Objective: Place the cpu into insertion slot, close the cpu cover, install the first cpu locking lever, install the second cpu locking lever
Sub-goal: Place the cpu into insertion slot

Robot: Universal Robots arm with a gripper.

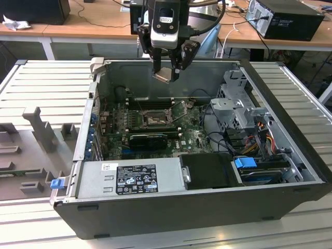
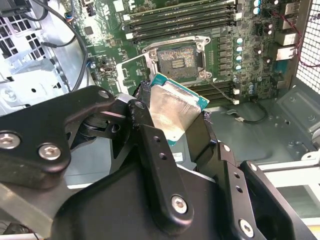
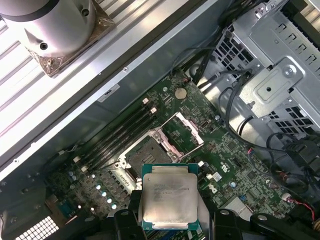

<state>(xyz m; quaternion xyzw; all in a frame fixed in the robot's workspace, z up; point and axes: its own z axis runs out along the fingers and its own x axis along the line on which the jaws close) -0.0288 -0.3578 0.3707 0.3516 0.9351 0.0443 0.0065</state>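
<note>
The hand is clamped on the cpu, above the computer case. The insertion slot lies well below the chip, its cpu cover raised.

Between fingers: cpu, over case; insertion slot in case, cpu cover beside.

No print is legible. Faint engraved lettering crosses the silver top face of the cpu in the first wrist view. In the exterior view, a black-and-white label and a small white sticker stand on the grey power supply, along the computer case edge nearest that camera. A white strip label sits on the case wall.
</note>
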